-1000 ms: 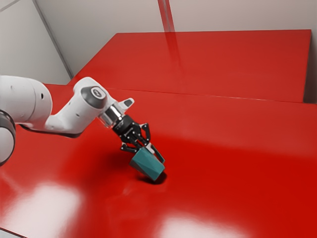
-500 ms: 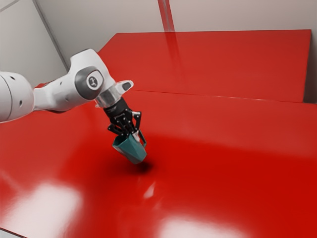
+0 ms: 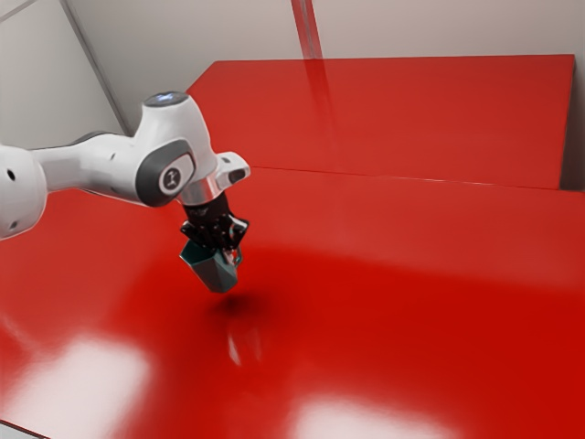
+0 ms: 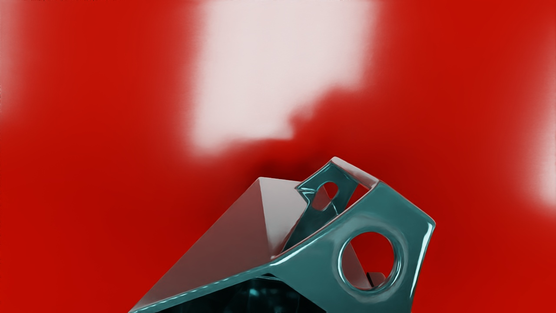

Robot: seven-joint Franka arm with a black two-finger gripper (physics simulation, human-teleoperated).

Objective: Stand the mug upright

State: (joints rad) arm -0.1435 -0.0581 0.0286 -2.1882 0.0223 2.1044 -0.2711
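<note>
Mug (image 3: 210, 273) in the air, folks, up off the red tabletop (image 3: 411, 320)! That glossy tabletop sweeps across the exterior view, its near edge cutting the lower left corner, and beyond its far edge lies a second red surface (image 3: 439, 119) before the pale wall (image 3: 457, 27). Here comes the white arm (image 3: 110, 169), in from the exterior view's left, bending down over the tabletop. At its end, the black gripper (image 3: 225, 252) is clamped on the mug, and that's what has it aloft! The mug hangs over the exterior view's left half of the tabletop, between the near and far edges and well apart from both. Dark shadow (image 3: 236, 305) on the red just below, a gap showing between. And it's tilted: mouth up and leaning toward the exterior view's left, narrower base down. Over to the wrist view, close in: a pale, faceted side (image 4: 226, 243) meets a shiny teal panel (image 4: 378, 208) with a round hole through it, red visible beyond. Smaller again, a second hole pierces the narrow teal piece (image 4: 343, 178) just beside it.
</note>
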